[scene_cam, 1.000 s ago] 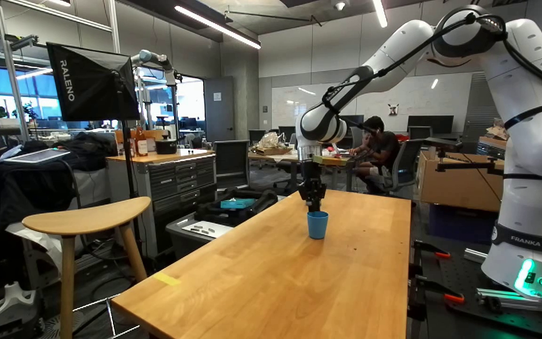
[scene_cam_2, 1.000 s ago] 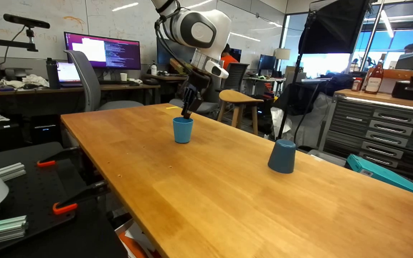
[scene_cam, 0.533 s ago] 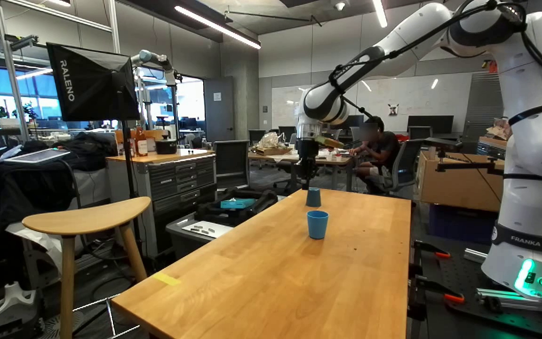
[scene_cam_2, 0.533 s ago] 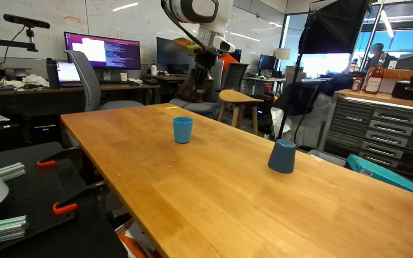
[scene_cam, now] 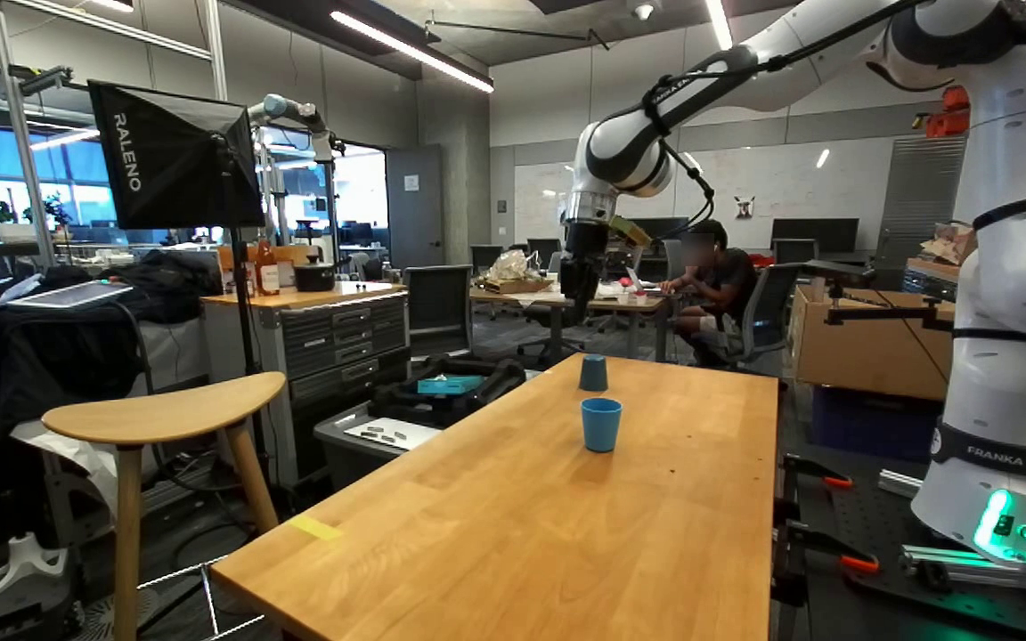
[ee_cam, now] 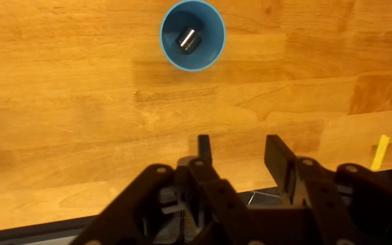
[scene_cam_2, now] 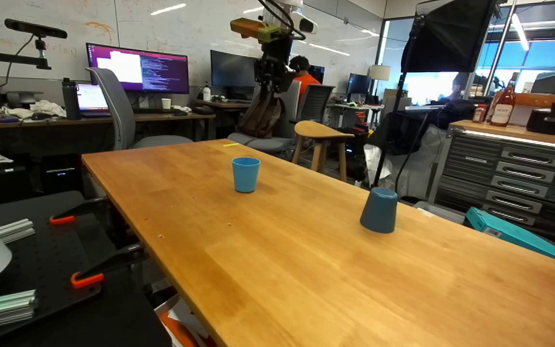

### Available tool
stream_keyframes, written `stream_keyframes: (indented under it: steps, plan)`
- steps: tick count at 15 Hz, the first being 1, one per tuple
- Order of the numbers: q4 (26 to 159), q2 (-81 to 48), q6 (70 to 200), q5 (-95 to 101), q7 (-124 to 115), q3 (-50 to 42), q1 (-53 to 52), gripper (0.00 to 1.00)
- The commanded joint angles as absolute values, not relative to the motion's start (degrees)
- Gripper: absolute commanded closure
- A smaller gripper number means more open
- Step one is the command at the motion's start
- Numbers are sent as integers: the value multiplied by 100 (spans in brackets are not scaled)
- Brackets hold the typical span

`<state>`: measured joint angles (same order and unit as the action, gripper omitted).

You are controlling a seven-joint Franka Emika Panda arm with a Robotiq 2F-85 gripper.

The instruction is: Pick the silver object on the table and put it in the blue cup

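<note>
"Where was the shiny silver metal cylinder (ee_cam: 189,39) seen?"
"Inside the upright light-blue round cup (scene_cam_2: 245,175)."
"And the black gripper (ee_cam: 238,148)?"
"It was held higher than the cup, its jaws spread."

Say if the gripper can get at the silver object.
Probably yes: the gripper hangs open and empty, and nothing covers the mouth of the upright blue cup. The silver object lies inside it, so room may be tight.

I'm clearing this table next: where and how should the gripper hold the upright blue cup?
Probably pinch the blue cup by its rim from above, one jaw inside: it stands mouth up, the silver object lying low inside.
</note>
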<state>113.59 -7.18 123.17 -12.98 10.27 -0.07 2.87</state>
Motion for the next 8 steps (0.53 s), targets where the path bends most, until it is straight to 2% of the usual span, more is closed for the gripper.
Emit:
stream_keyframes:
  steps: [1,4,5,6,7,8]
  plan:
    - [11248,-483,11898,-1216,1365,-22,298,22]
    - [11105,-429,11533,-1025,1398,-44,283,0]
    - [11018,-462,11348,-903,1319,-62,284,0]
    - [11179,-527,11709,-1067,1281,-36,264,10]
    - [11131,-523,11592,-1005,1281,-42,265,2]
    - [11106,-523,11547,-984,1281,-47,265,0]
